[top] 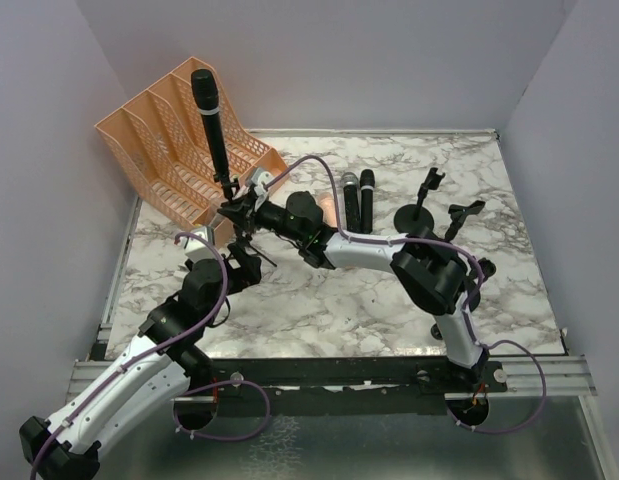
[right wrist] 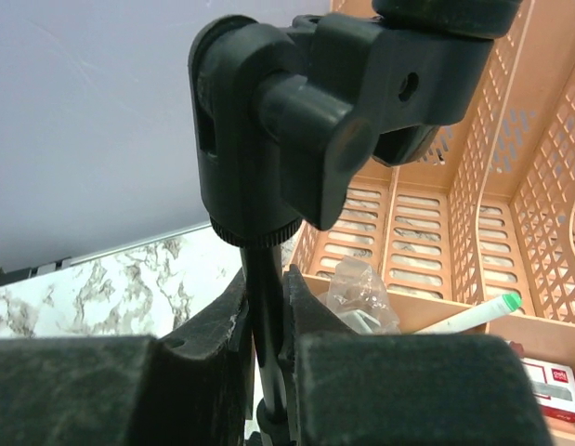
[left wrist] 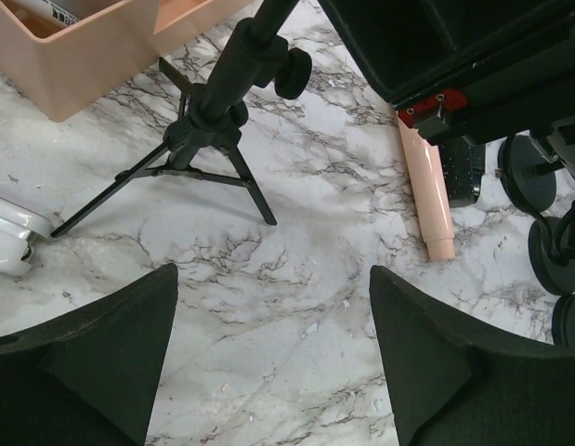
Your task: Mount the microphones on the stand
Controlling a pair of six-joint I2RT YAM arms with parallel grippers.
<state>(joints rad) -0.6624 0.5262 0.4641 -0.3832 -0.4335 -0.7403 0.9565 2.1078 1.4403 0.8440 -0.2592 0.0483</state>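
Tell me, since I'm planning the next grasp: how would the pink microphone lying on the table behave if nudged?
The pink microphone is a round tube lying flat on the table, so it would probably roll sideways. It looks rigid. Its smooth shell may slip when squeezed.

Bright even light, soft shadows, sharp

Top view looks down from behind — wrist views close, both catching the tripod stand.
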